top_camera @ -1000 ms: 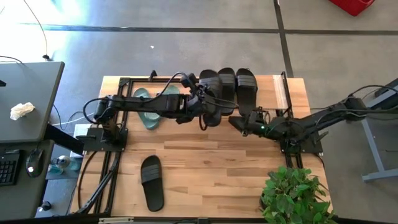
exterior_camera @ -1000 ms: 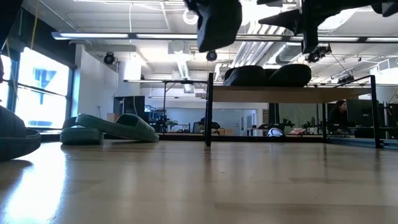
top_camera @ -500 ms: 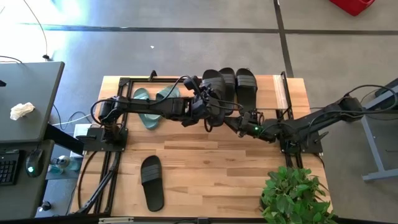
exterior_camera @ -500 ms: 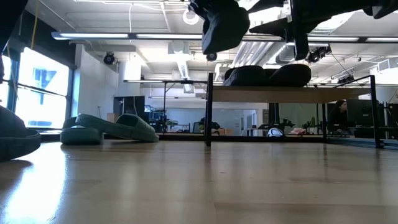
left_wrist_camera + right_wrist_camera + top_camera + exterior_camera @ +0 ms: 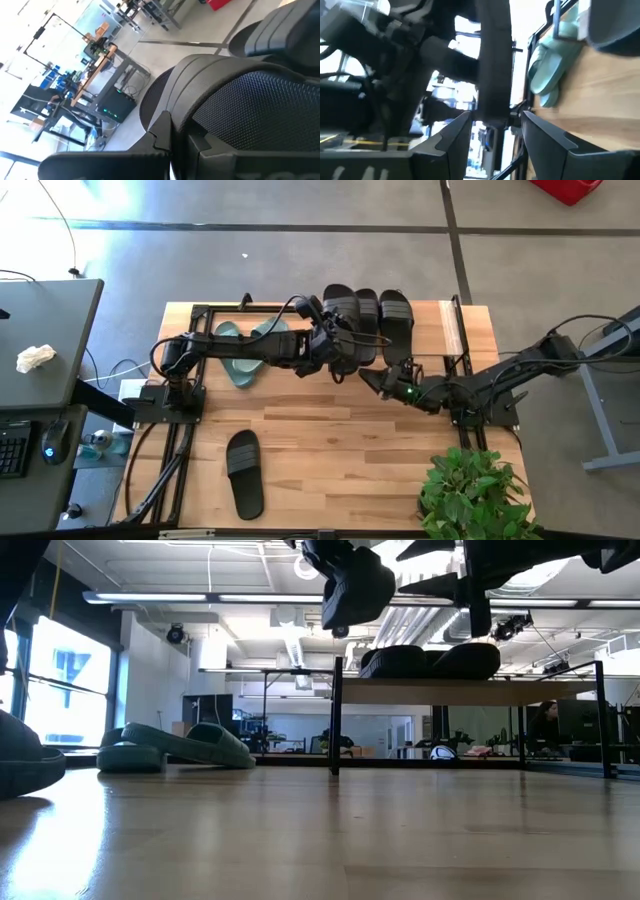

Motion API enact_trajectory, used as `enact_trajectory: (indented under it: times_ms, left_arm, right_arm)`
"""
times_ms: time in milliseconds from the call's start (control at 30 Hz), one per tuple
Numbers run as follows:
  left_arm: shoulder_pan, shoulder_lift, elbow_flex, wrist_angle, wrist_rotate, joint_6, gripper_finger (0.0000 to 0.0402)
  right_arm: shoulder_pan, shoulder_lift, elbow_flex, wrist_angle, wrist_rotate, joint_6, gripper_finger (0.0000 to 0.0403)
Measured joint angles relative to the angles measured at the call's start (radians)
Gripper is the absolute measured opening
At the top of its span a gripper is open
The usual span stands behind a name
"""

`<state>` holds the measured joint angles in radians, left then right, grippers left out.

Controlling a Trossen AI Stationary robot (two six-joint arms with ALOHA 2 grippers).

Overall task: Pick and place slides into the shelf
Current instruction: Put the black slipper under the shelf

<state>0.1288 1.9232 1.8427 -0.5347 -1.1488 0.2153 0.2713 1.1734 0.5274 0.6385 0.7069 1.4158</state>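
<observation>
My left gripper (image 5: 335,352) is shut on a black slide (image 5: 341,320), which hangs high over the left end of the shelf (image 5: 470,691), a black rod rack with a wooden board. Two black slides (image 5: 382,315) lie side by side on that board. A sage-green pair (image 5: 245,350) lies on the table left of the shelf, and one black slide (image 5: 245,472) lies near the front edge. My right gripper (image 5: 368,377) is open beside the held slide's near end. In the right wrist view its fingers (image 5: 455,135) stand on either side of the slide's edge (image 5: 492,65) with gaps. My left gripper pinches the black slide by its side, right beside the ribbed strap (image 5: 190,100), between its two shut fingers (image 5: 162,137). The fingers come nearly level from the table's left. The slide is lifted clear, tilted, above the level of the shelf's board (image 5: 355,585).
The shelf's black uprights (image 5: 337,715) stand at the back middle of the table. A potted plant (image 5: 475,490) sits at the front right corner. A grey desk (image 5: 40,350) stands left of the table. Bare wood (image 5: 350,450) lies in front of the shelf.
My left gripper has carried the black slide a little toward the far edge, over the shelf, still lifted clear. My right gripper has moved slightly toward the table's left, closer to the slide's near end, and stayed open.
</observation>
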Motion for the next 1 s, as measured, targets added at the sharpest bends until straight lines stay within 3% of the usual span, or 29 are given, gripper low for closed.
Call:
enact_trajectory:
  times_ms: [533, 767, 1000]
  left_arm:
    - [0.009, 0.000, 0.000, 0.024, 0.060, -0.014, 0.0000]
    - [0.009, 0.000, 0.000, 0.043, 0.077, -0.010, 0.0000]
    - [0.009, 0.000, 0.000, 0.029, 0.077, -0.014, 0.0000]
  right_arm:
    - [-0.005, 0.001, 0.018, -0.013, 0.044, -0.045, 0.0167]
    - [-0.043, 0.055, 0.074, -0.030, -0.037, -0.054, 0.0167]
    - [-0.048, 0.092, 0.100, -0.030, -0.012, -0.045, 0.0166]
